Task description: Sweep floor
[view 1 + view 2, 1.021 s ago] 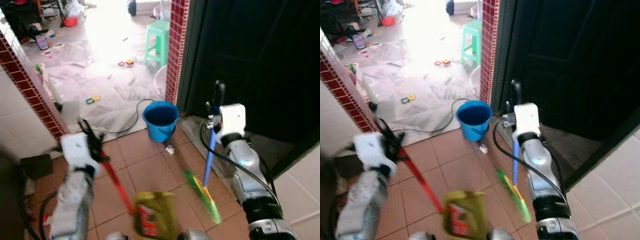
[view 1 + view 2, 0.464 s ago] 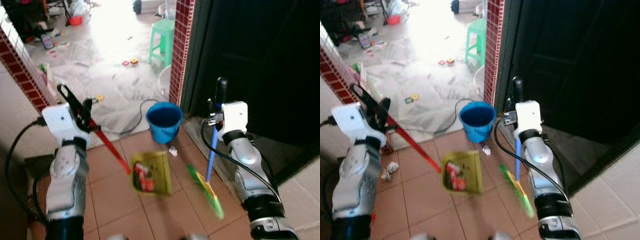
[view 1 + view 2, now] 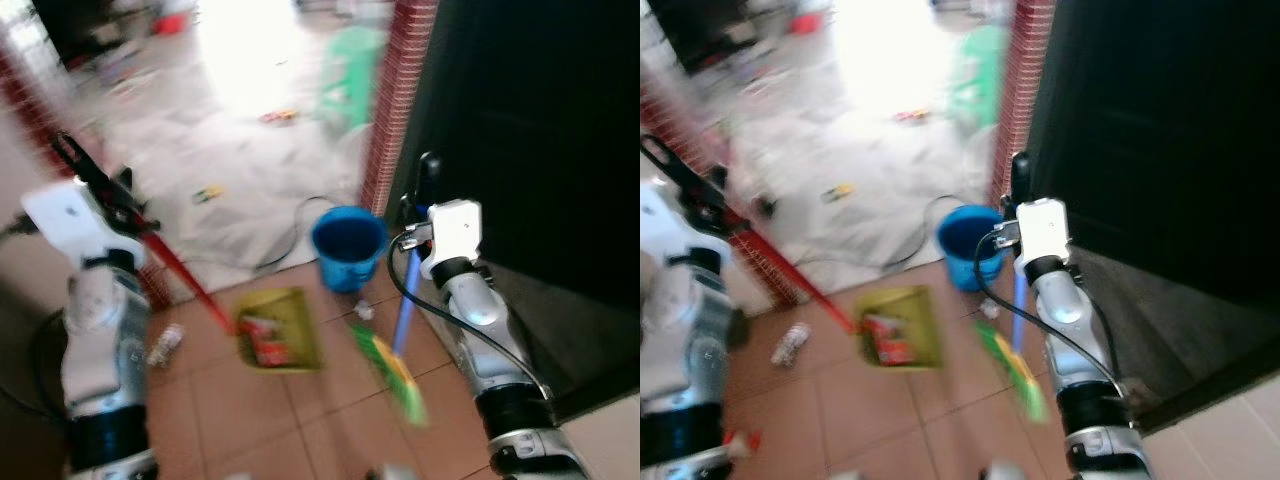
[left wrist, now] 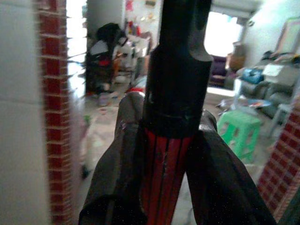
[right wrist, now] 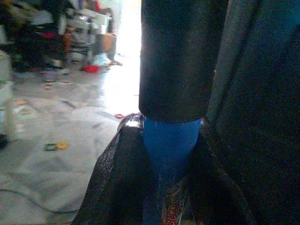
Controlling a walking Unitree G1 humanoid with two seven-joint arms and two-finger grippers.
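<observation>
The blue bucket (image 3: 348, 246) stands on the terracotta tile floor (image 3: 250, 410) at the foot of the red brick pillar (image 3: 398, 100), and serves as the landmark here. To the left of the bucket and raised well above the floor, the left gripper (image 3: 105, 195) has its 2 fingers (image 4: 117, 154) clamped tight on the red handle of the dustpan (image 3: 275, 328); the handle slants down toward the bucket, and the yellow-green pan, with red litter in it, is just in front and left of the bucket, though blur hides whether it touches the tiles. To the right of the bucket, beside the dark doorway, the right gripper (image 3: 425, 190) is closed on the blue handle of the broom (image 3: 395, 340), its fingers (image 5: 117, 173) pressed against the shaft just below the black end cap. The green and yellow broom head sits low in front of the bucket, right of the dustpan. A small crumpled white scrap (image 3: 364, 311) lies on the tiles just in front of the bucket, and a crushed can (image 3: 165, 343) lies further left, near the left arm. Beyond the bucket, pale sheets cover the floor and a green stool (image 3: 350, 70) stands by the pillar.
</observation>
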